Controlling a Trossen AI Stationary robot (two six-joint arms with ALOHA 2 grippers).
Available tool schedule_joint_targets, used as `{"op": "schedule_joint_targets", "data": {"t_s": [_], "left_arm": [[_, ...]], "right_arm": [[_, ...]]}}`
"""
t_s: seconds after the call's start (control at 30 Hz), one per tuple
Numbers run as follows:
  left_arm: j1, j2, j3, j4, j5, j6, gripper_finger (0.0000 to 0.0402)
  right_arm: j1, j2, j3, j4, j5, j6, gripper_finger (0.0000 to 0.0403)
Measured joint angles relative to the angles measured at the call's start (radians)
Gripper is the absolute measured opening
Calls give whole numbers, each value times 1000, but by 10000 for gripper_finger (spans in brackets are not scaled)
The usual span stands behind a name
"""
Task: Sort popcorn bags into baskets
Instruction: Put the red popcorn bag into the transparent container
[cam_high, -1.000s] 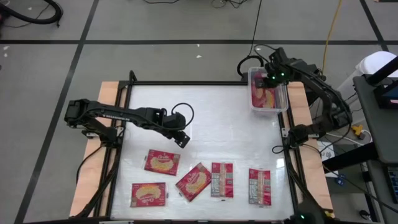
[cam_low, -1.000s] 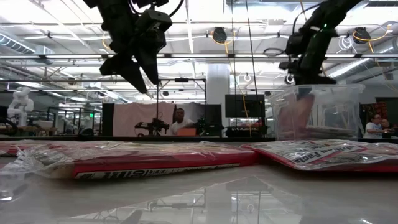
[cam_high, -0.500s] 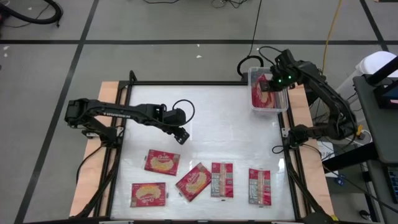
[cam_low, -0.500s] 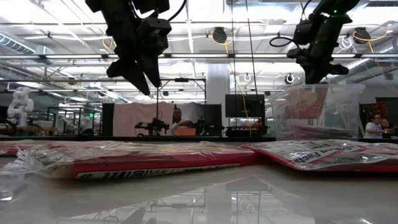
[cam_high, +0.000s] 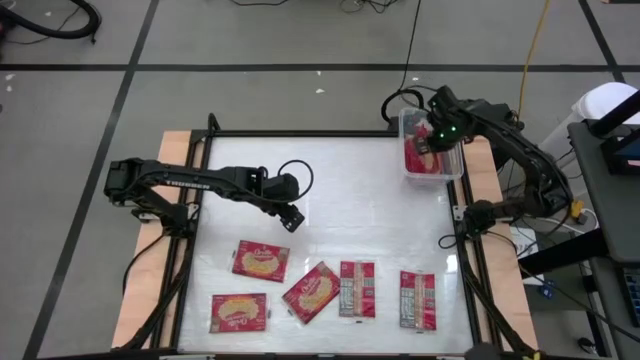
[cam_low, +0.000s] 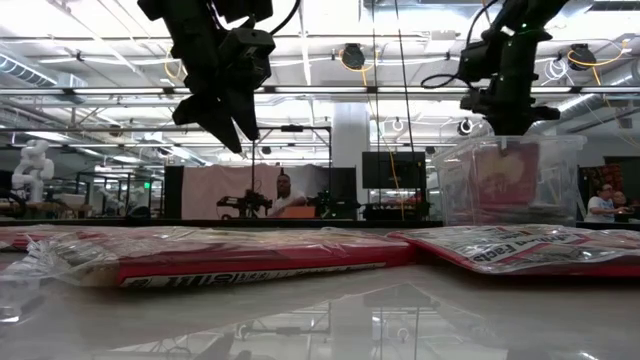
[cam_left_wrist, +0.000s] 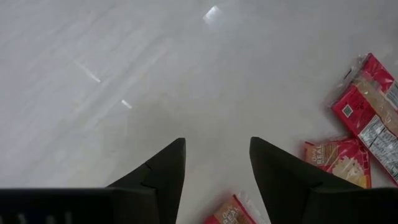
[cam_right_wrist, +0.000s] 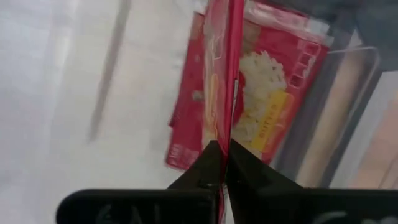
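Grey tiled floor (cam_high: 250, 90); bright ceiling lights (cam_low: 330, 15) overhead.

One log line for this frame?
right claw: shut on bag, over bin | left claw: open, empty, above table | five bags loose

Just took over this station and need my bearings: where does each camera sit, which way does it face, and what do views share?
High: overhead, looking down; table, both arms, five loose bags.
Low: table height, facing the room; left gripper open, bin.
Left wrist: looks past open fingers at bare table.
Right wrist: right gripper pinches a bag over the bin.
Shared: high, low and right wrist views show the bin.
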Motion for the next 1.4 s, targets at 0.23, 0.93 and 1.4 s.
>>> {"op": "schedule_joint_targets", "data": {"t_s": [0.23,0.93,1.4], "left_arm": [[0,0,0,0,38,28,182],[11,0,0,-24,55,93,182],[94,0,0,-33,53,146,182]], "right_arm": [[55,41,0,-32,138,22,70],[133,-3,0,-58,328,85,106],[159,-213,50,-3,200,183,105]]}}
